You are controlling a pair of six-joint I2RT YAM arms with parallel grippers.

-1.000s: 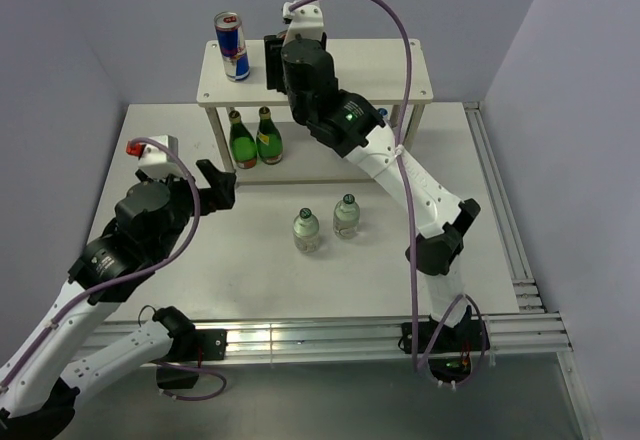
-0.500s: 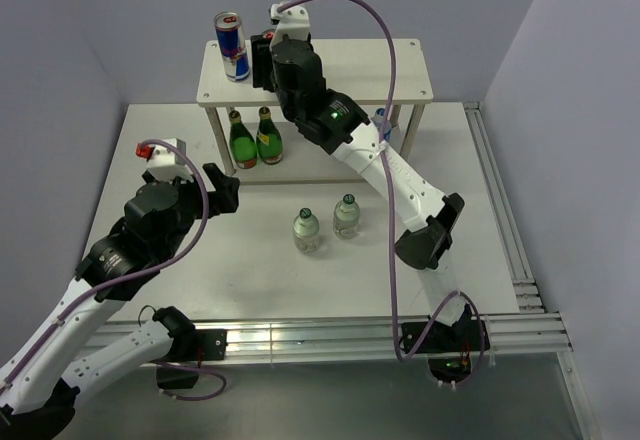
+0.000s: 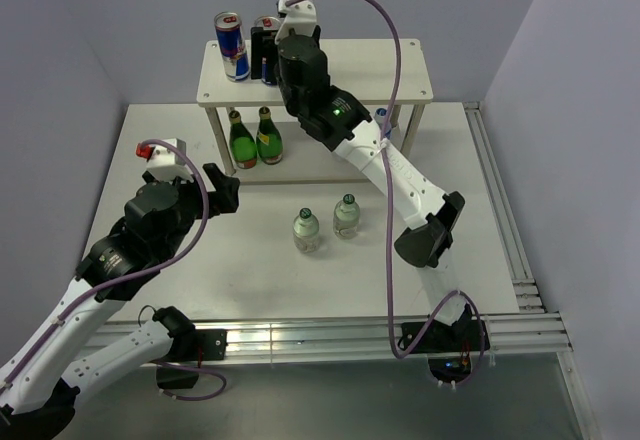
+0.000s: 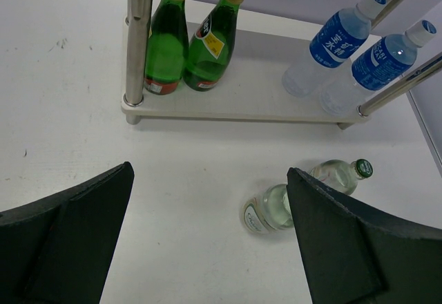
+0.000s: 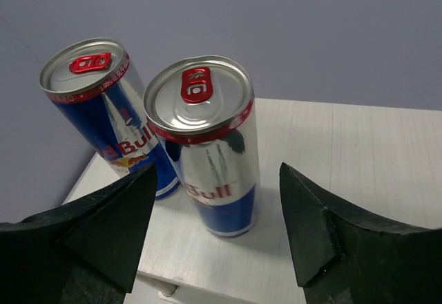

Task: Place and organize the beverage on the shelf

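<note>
Can [image 5: 207,145] placement at the shelf's [image 5: 345,152] ten o'clock looks done; with right gripper [image 5: 215,179] and left gripper [image 4: 208,173] gaping empty, we should fetch a bottle [image 4: 266,211] next.

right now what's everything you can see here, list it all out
blue-silver-red cans: 2, upright, left end of the top board
dark green glass bottles with gold caps: 2, lower board, left end
clear water bottles with blue labels: 2, lower board, right end
clear green-capped bottles: 2, on the table before the shelf
pale two-tier shelf on silver legs: 1, far side
white table: 1
left gripper: black, open, empty
right gripper: black, open, straddling one can
</note>
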